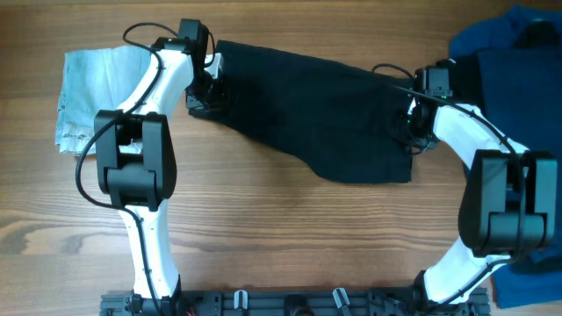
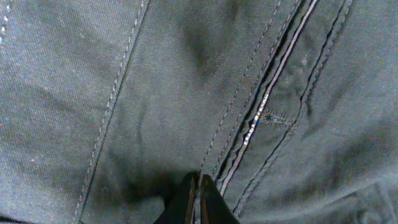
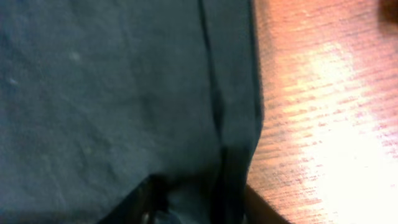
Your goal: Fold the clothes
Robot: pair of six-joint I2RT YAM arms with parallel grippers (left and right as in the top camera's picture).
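1. Where the left gripper [image 2: 198, 198] meets the black shorts [image 1: 307, 114], its two fingers are pressed together. They pinch a ridge of cloth just beside the fly zipper [image 2: 258, 115], at the garment's left end in the overhead view.
2. The right gripper [image 3: 199, 202] stands partly spread at the right end of the shorts. Its dark fingers sit on either side of the hemmed edge, and the cloth runs between them.
3. The shorts lie flat across the upper middle of the overhead frame, stretched between the two arms.
4. The wooden table [image 1: 290, 237] shows its grain below them. A pale-blue garment [image 1: 92, 96] lies at the upper left, partly under the left arm. A blue garment [image 1: 518, 53] is heaped at the upper right.
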